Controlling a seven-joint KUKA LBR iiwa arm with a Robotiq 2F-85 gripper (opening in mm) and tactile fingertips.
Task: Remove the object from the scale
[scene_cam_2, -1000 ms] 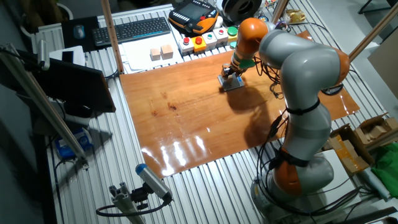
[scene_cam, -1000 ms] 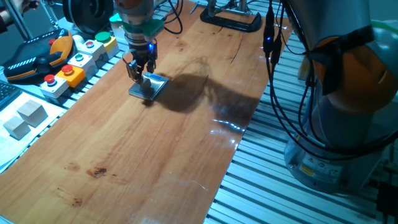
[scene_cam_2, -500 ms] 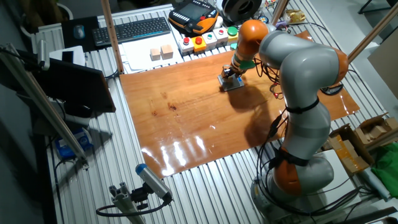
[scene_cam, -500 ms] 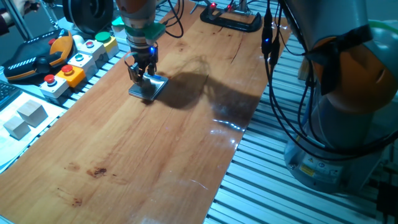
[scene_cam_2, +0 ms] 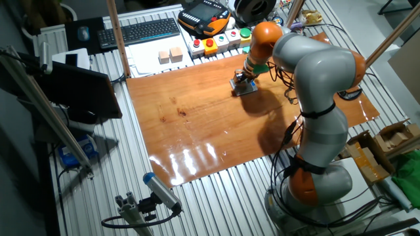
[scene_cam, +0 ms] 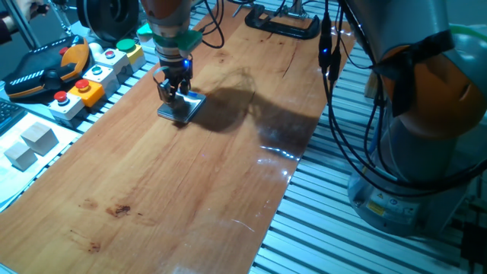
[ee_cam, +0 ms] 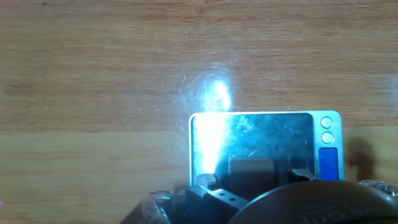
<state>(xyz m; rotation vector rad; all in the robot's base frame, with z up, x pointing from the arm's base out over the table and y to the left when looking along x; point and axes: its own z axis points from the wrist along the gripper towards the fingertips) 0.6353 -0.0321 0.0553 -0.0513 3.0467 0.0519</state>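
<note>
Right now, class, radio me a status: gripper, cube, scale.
Gripper low over scale, grip state unclear. Cube on plate, near fingertips. Nothing in the way.

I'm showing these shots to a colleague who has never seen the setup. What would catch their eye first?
Most striking is the big grey-and-orange arm bent over the wooden table, its gripper down over the small silvery scale near the far edge. In the hand view the tiny beige cube sits on the scale's plate, beside a bright glare. The coloured button boxes line the table's side.
</note>
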